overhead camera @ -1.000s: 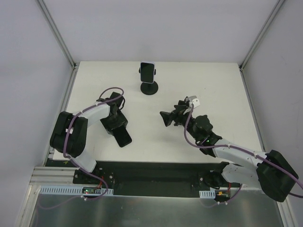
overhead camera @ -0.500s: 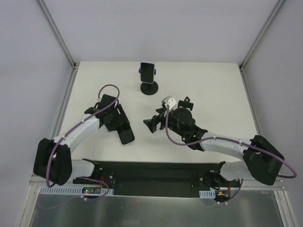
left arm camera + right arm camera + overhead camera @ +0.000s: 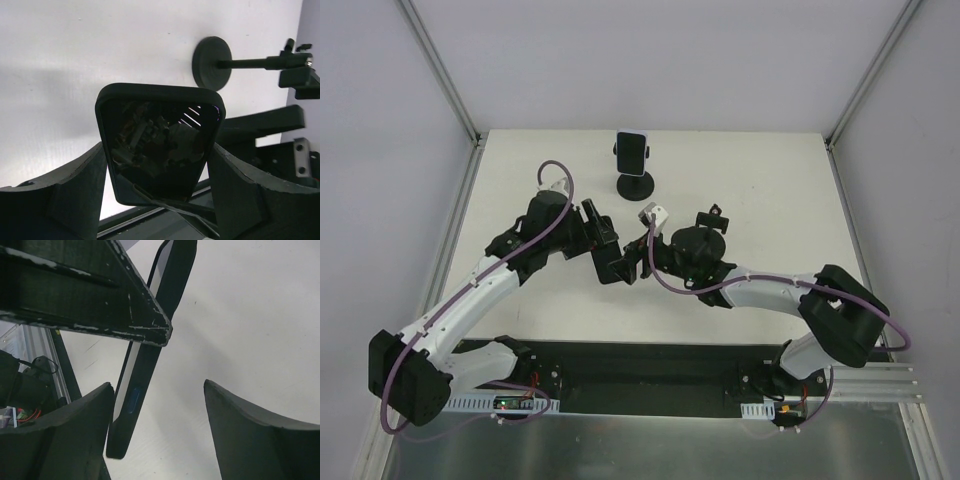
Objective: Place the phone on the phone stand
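A dark phone (image 3: 160,140) in a black case hangs in the air well short of the phone stand (image 3: 636,186), on the arms' side of it. The left gripper (image 3: 605,248) clamps the phone by its two long edges. The right gripper (image 3: 157,390) stands wide, with the phone's edge between its fingers, just beside one and not pinched. The phone looks stiff, thin and fairly weighty, and its glass face is probably slick. The best hold is likely on the case edges mid-length, leaving the lower end free for the stand's cradle.
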Controlling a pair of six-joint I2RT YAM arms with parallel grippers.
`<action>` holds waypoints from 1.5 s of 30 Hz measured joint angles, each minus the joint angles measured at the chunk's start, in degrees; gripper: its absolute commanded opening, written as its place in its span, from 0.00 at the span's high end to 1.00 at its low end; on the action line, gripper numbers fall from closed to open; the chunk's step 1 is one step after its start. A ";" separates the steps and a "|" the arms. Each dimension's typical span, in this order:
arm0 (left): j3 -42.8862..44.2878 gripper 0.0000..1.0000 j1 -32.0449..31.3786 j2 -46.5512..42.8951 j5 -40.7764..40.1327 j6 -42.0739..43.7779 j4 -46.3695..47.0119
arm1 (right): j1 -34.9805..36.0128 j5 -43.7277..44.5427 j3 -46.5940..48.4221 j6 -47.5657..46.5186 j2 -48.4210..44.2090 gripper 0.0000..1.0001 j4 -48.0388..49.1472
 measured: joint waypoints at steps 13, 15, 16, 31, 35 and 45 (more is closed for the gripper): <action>1.31 0.06 -6.36 -2.25 -1.03 0.15 4.90 | -1.09 -1.90 -2.75 1.79 -4.68 0.99 1.05; 0.07 0.04 -6.62 -4.13 0.46 1.14 7.67 | -2.34 -3.72 -5.42 1.60 -9.03 0.99 1.11; -1.18 0.02 -6.62 -5.81 1.68 2.10 10.34 | -3.19 -5.09 -6.64 1.77 -11.28 0.99 1.11; -6.62 0.18 -5.27 -2.40 36.13 1.73 45.86 | -14.40 -25.59 -14.88 9.81 -38.45 0.99 -1.16; -6.62 0.35 -6.86 0.50 40.79 -0.79 51.19 | -14.43 -27.39 -15.13 10.54 -42.21 0.99 -4.15; -5.33 0.44 -10.08 0.28 43.63 -2.82 57.55 | -14.43 -28.92 -15.13 10.78 -45.62 0.99 -10.73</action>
